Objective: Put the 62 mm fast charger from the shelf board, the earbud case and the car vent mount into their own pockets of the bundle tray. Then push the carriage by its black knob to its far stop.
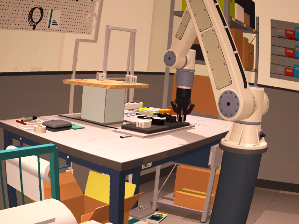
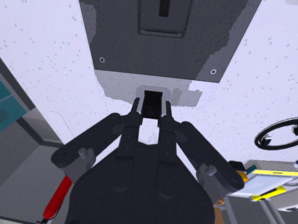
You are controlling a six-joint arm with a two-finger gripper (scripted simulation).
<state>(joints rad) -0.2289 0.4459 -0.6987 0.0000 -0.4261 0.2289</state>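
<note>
The small black knob [image 2: 151, 107] of the carriage stands between my fingers, which are closed on its two sides. My gripper [image 2: 152, 108] [image 1: 181, 117] is down at the right end of the dark bundle tray [image 1: 155, 125]. In the tray sit a white fast charger [image 1: 143, 124] and two black items [image 1: 158, 121] [image 1: 171, 118], each in its own pocket. Two more white chargers [image 1: 100, 76] [image 1: 131, 78] stand on the wooden shelf board [image 1: 105, 83].
A grey zip case [image 1: 57, 125] and a tape roll [image 1: 39, 128] lie at the table's left end. A coiled black cable [image 2: 277, 134] lies beside the tray. The grey block [image 1: 103, 104] under the shelf board rises left of the tray.
</note>
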